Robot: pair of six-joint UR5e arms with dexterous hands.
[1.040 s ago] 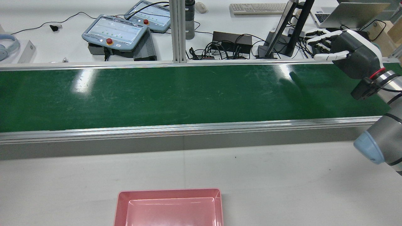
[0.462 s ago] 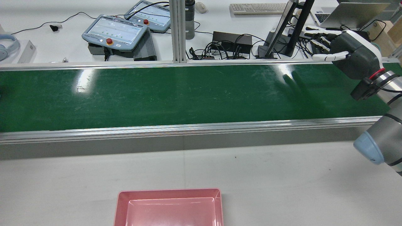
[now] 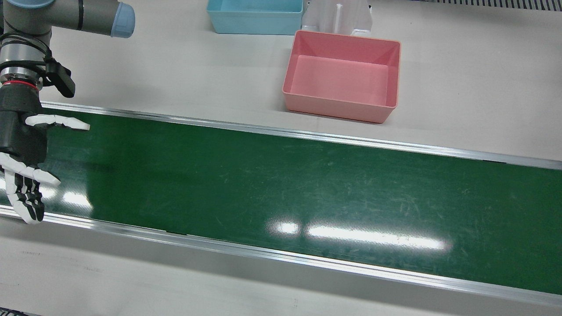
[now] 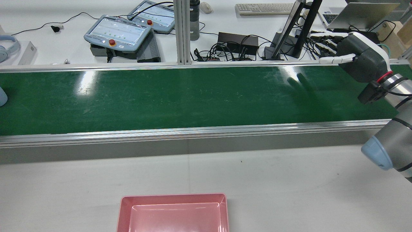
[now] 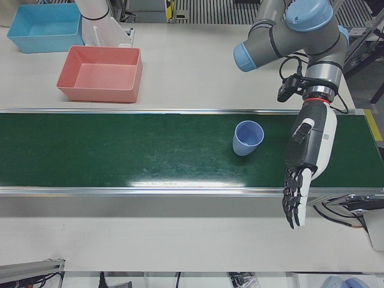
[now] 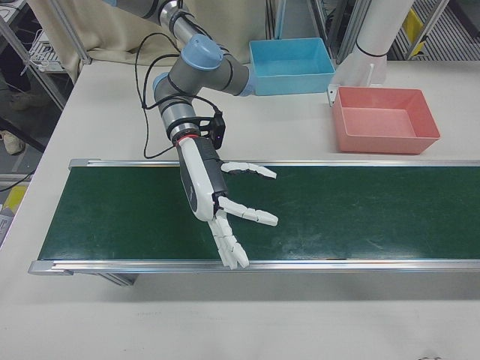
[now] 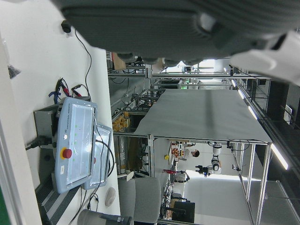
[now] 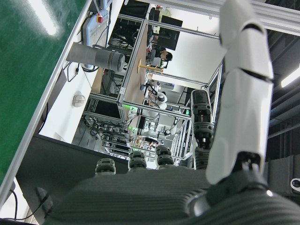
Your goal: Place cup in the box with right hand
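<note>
A light blue cup [image 5: 248, 138] stands upright on the green belt [image 5: 120, 150]; only a sliver of the cup [image 4: 1, 96] shows at the rear view's left edge. Just beside it my left hand [image 5: 306, 159] hangs open, fingers pointing down past the belt's operator-side edge, not touching the cup. The pink box [image 3: 342, 77] sits on the table behind the belt, also seen as pink box [image 4: 173, 212] and pink box [image 6: 386, 120]. My right hand [image 6: 214, 195] is open and holds nothing, fingers spread above the belt's other end, far from the cup; it shows too as right hand [image 3: 22, 153] and right hand [image 4: 351, 54].
A blue box [image 3: 254, 17] stands behind the pink one, next to a white pedestal [image 3: 337, 17]. Beyond the belt in the rear view are two teach pendants [image 4: 117, 32], cables and a monitor stand [image 4: 289, 29]. The belt has aluminium rails [image 3: 281, 259] on both sides.
The cup has come into the rear view at the belt's left edge. My right hand has hardly moved, still open.
</note>
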